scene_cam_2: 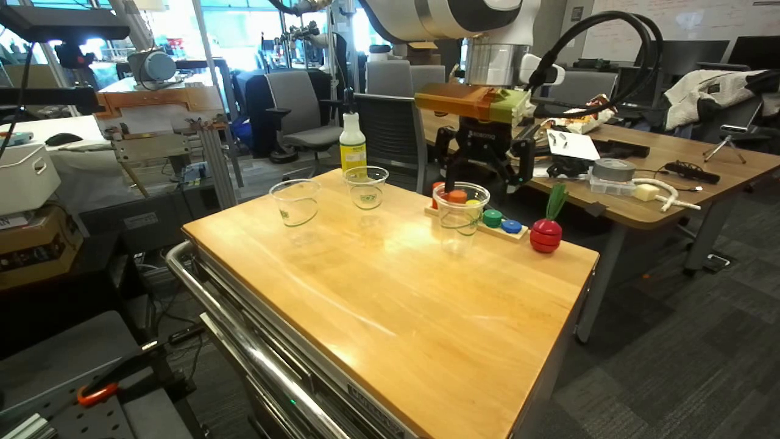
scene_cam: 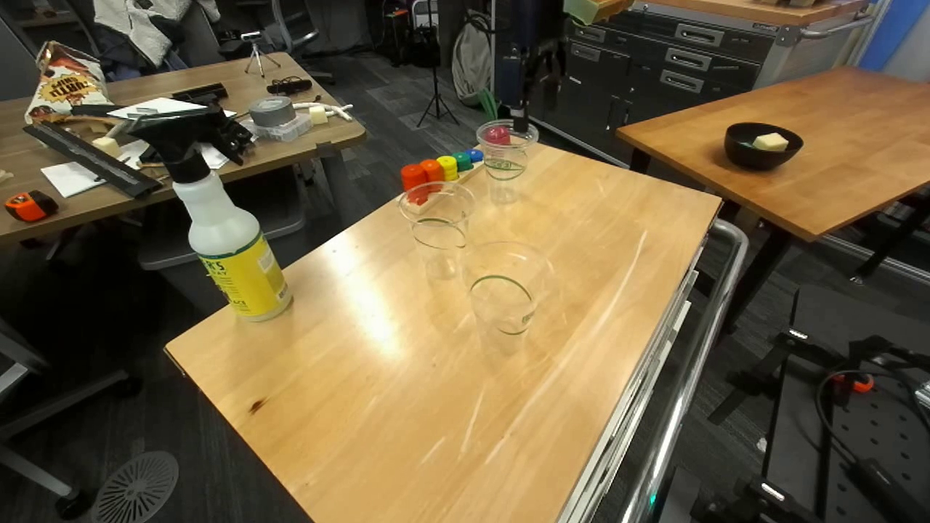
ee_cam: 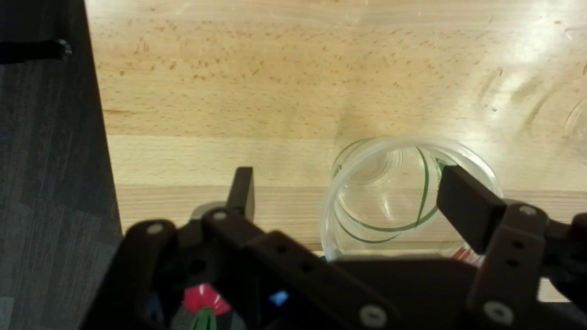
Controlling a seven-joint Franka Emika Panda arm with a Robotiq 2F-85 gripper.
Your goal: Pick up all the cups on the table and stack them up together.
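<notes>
My tool [ee_cam: 348, 190] stands spread in the wrist view, one fingertip [ee_cam: 467, 208] at the mouth of an upright cup [ee_cam: 399, 201]. Two more cups [scene_cam_2: 368, 198] [scene_cam_2: 295, 207] stand apart on the counter [scene_cam_2: 426, 305]. I read ROBOTIQ on the tool, "R'S" on the spray bottle [scene_cam: 225, 232].

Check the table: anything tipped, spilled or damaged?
Yes, maybe damage: a dark mark below the spray bottle in an exterior view, standing out on the pale table. Stain or knot, can't tell. Pale streaks there too, scratches or glare. The cups stand upright; no spill shows.
</notes>
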